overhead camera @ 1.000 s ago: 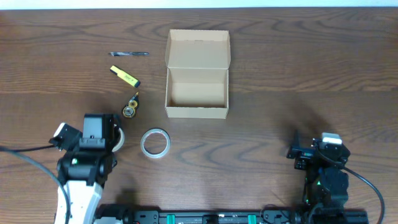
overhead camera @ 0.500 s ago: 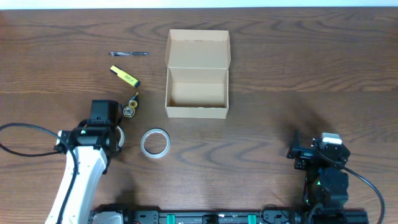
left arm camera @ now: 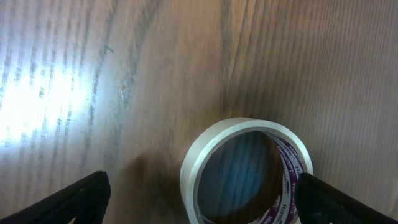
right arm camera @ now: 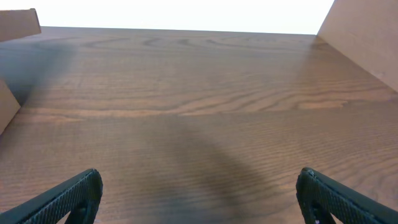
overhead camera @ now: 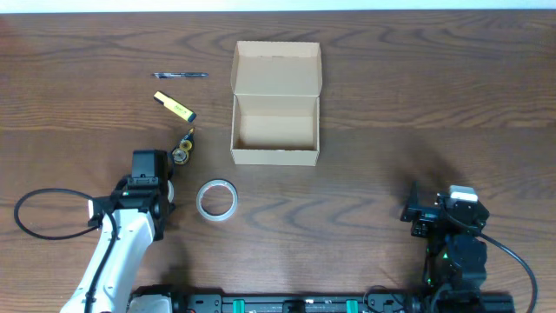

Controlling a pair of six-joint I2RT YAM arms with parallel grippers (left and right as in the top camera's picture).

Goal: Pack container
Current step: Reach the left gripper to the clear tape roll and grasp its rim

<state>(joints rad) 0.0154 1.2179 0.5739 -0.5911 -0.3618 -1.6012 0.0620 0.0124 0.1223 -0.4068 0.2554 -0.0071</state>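
Cardboard, tan and plain, makes up the small rectangular container [overhead camera: 275, 130], which sits on the dark brown wooden table [overhead camera: 408, 96] a little past its middle. Its hinged flap lid [overhead camera: 276, 68] is thrown back toward the far edge. The inside is in plain sight from overhead and holds nothing.

To the left of the box lie three small items in a loose column, all apart from it. Farthest is a thin dark stick-like tool [overhead camera: 180, 76]. Below it is a yellow marker with a black end [overhead camera: 175, 105], lying at a slant. Nearer still is a small yellow-and-black object with a round end [overhead camera: 182, 152], too small to identify. A roll of clear adhesive tape with a whitish rim [overhead camera: 216, 199] lies flat on the wood, nearer the front edge than the box and off its left corner.

The left gripper [left arm camera: 202, 202] hangs low just beside the tape roll. In its wrist view the roll fills the lower middle of the frame between the two dark fingertips [left arm camera: 74, 198]. The jaws are spread wide and grasp nothing.

The right gripper [right arm camera: 202, 199] sits at the front right of the table, well apart from the box. Its fingers [right arm camera: 65, 194] are splayed far apart over bare wood and hold nothing.
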